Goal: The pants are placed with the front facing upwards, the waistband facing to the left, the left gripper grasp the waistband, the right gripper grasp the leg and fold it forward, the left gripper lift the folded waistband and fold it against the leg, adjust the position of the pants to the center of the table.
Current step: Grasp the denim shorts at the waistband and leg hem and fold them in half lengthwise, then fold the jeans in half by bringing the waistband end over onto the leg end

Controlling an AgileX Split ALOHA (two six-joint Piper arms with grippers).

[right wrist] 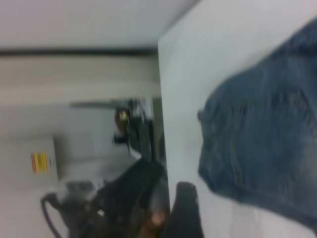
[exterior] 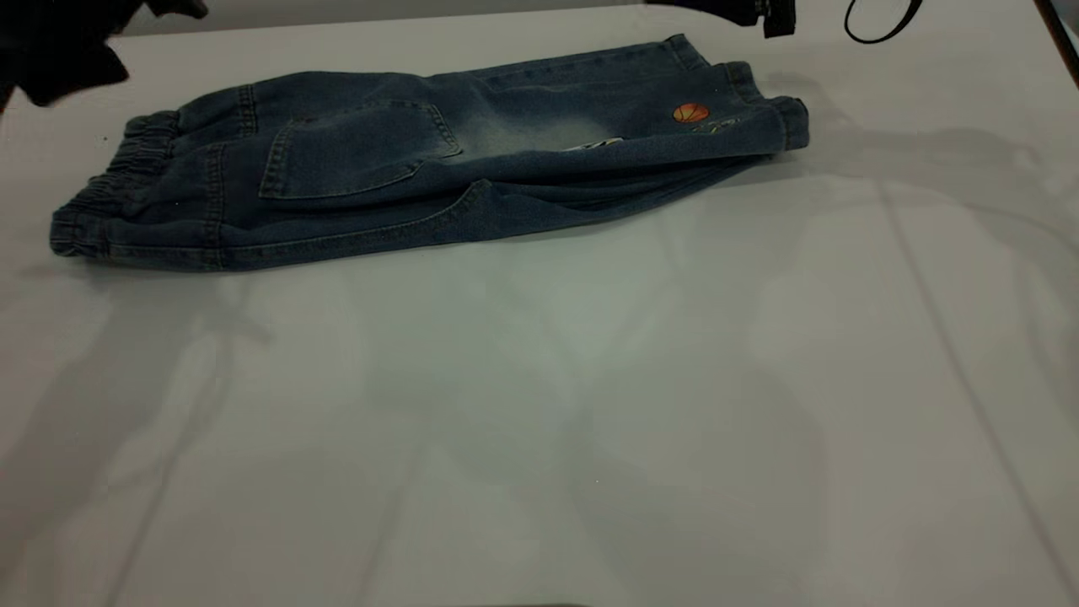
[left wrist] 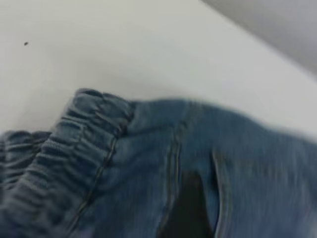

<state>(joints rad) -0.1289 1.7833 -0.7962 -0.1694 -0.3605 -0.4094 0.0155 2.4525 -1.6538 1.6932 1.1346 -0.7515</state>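
The pants (exterior: 421, 160) lie folded lengthwise at the far side of the table (exterior: 539, 405), back patch pocket (exterior: 354, 156) upward. The gathered waistband (exterior: 110, 194) points left. The leg (exterior: 742, 118) ends at the right, with an orange basketball print (exterior: 690, 112) showing. My left gripper (exterior: 50, 51) hovers at the far left corner, above and behind the waistband (left wrist: 64, 148); it is open, one dark fingertip (left wrist: 185, 208) over the denim. The right gripper (exterior: 759, 15) is raised behind the leg hem, open and holding nothing; its fingertip (right wrist: 185, 208) stands apart from the pants (right wrist: 262, 144).
A black cable loop (exterior: 881, 21) hangs from my right arm at the far right. The table's far edge (exterior: 379, 17) runs just behind the pants. Wide bare tabletop stretches in front of the pants toward the near edge.
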